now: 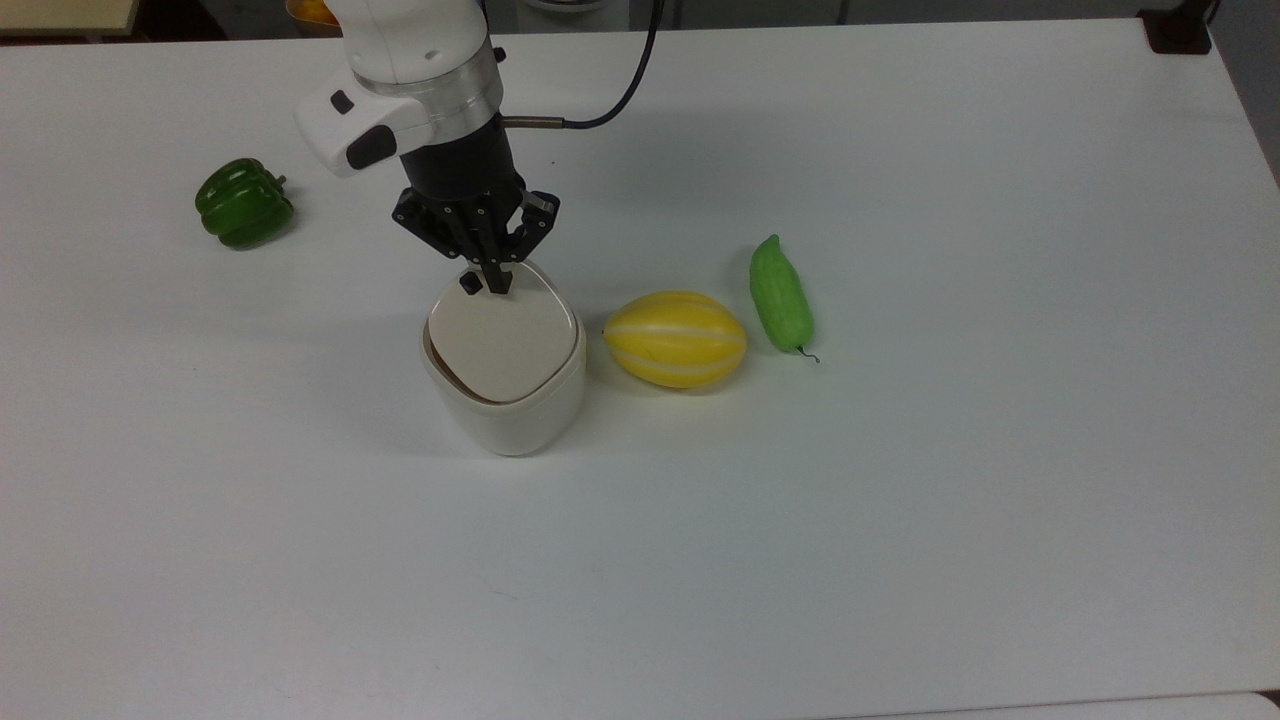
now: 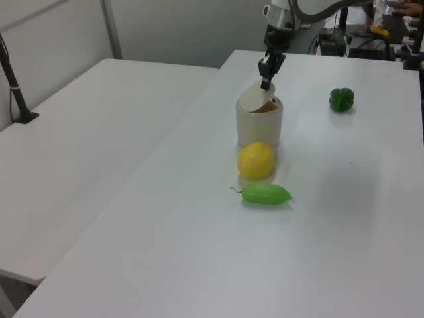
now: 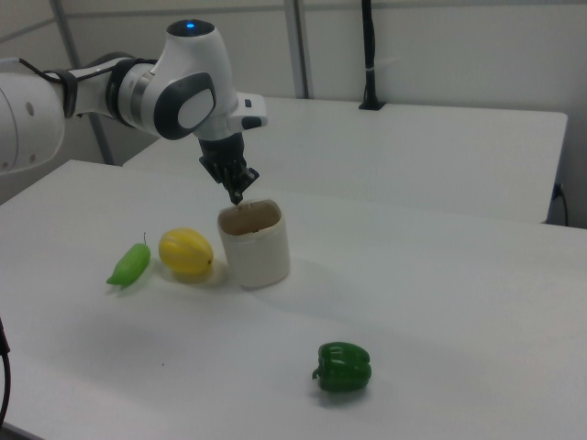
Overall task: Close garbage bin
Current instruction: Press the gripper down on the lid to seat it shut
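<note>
The cream-white garbage bin [image 1: 508, 410] stands mid-table, also in the left view [image 2: 259, 124] and the right view [image 3: 256, 247]. Its beige lid [image 1: 503, 336] is still clearly tilted over the opening, its far end raised, with a dark gap along the top view's left rim. The small black button [image 1: 468, 283] sits at the lid's far edge. My gripper [image 1: 497, 281] is shut, its tips resting on the lid's far edge just beside the button. In the left view the gripper [image 2: 265, 83] points down at the raised end of the lid [image 2: 251, 100]. The gripper [image 3: 238, 195] hangs over the bin's back rim in the right view.
A yellow melon [image 1: 675, 340] lies close to the bin on the top view's right, with a light green gourd [image 1: 781, 293] beyond it. A green bell pepper [image 1: 243, 203] sits far on the top view's left. The arm's cable [image 1: 600, 110] trails toward the back.
</note>
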Available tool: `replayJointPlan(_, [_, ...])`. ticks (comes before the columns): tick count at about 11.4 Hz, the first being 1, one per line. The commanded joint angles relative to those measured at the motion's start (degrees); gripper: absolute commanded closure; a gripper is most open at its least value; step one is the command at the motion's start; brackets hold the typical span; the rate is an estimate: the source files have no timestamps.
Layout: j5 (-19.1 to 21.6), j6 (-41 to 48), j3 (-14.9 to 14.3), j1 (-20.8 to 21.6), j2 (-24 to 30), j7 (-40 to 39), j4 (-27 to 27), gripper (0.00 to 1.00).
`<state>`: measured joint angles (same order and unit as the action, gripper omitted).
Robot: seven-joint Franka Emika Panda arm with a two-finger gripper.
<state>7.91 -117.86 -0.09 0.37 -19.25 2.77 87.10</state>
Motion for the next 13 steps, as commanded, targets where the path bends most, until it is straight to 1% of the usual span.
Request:
replayJointPlan(1, [-2.72, 3.17, -0.26, -0.11, 0.54, -0.92, 1.05, 1.00])
replayJointPlan(3, [-3.69, 2.64, -0.26, -1.15, 0.18, -1.18, 0.96, 1.00])
replayJointPlan(6, [-5.27, 2.20, -0.26, -1.25, -1.48, -1.18, 0.96, 1.00])
replayJointPlan(11, [-6.33, 2.02, -0.26, -1.87, -4.12, -1.89, 0.79, 1.00])
replayJointPlan(13, [-6.33, -0.95, -0.26, -1.78, -4.83, -1.63, 0.96, 1.00])
